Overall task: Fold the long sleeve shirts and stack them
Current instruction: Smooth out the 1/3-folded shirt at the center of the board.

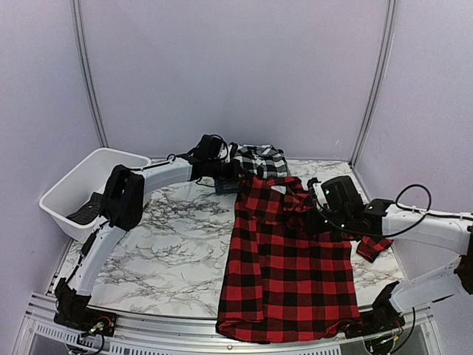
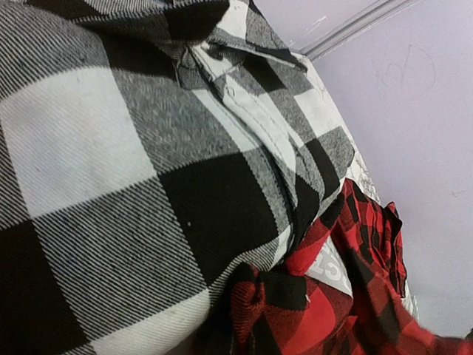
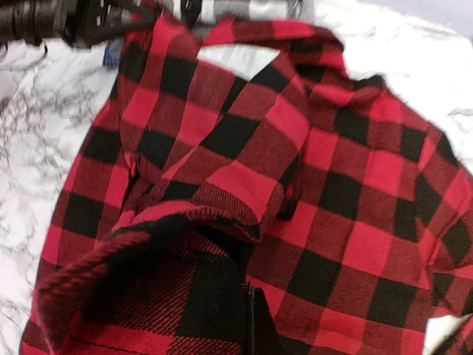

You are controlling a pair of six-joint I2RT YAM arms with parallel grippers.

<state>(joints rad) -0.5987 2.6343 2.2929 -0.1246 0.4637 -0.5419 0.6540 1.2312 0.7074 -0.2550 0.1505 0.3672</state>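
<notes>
The red-and-black shirt (image 1: 288,266) lies spread on the marble counter (image 1: 177,244), right of middle. Its long axis runs from the near edge away to the back, with the collar (image 1: 277,186) at the far end and the hem toward the arms. One sleeve (image 1: 373,248) trails off to the right, under the right arm.

The right gripper (image 1: 323,201) sits at the shirt's right shoulder. In its wrist view a bunched fold of cloth (image 3: 148,244) covers much of the fingers, but they are shut together.

The black-and-white shirt (image 1: 260,159) is heaped just beyond the collar. The left gripper (image 1: 225,168) is against it, its fingers hidden by cloth. A white tub (image 1: 70,188) stands far left.
</notes>
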